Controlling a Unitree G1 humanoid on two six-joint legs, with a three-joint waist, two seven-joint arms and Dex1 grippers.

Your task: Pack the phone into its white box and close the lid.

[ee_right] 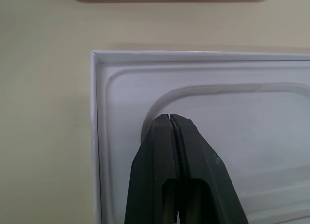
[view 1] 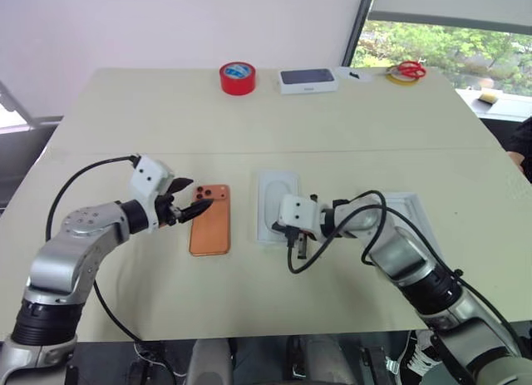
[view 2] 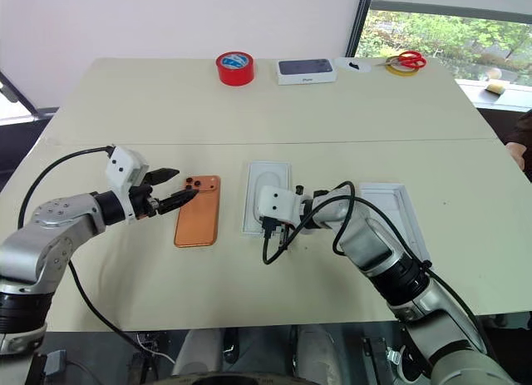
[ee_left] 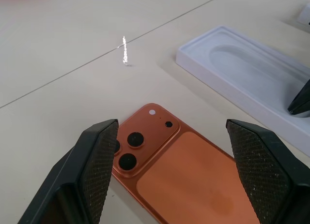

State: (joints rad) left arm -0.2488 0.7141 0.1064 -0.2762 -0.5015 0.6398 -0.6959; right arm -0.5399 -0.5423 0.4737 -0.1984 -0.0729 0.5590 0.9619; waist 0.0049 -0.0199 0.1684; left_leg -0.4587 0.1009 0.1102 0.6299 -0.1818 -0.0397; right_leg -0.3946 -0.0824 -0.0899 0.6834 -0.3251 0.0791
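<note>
Orange, glossy slim smartphone lies face-down on the beige table, beside the white tray. Probably stiff and slippery; grip its long edges. Left gripper gapes over it; right gripper is closed, empty.

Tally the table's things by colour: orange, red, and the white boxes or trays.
Orange: 1, slim orange smartphone
Red: 2, red tape roll, red-handled scissors
White: 3, white tray with oval recess, open white cardboard tray, white box with dark top
Total: 6
</note>
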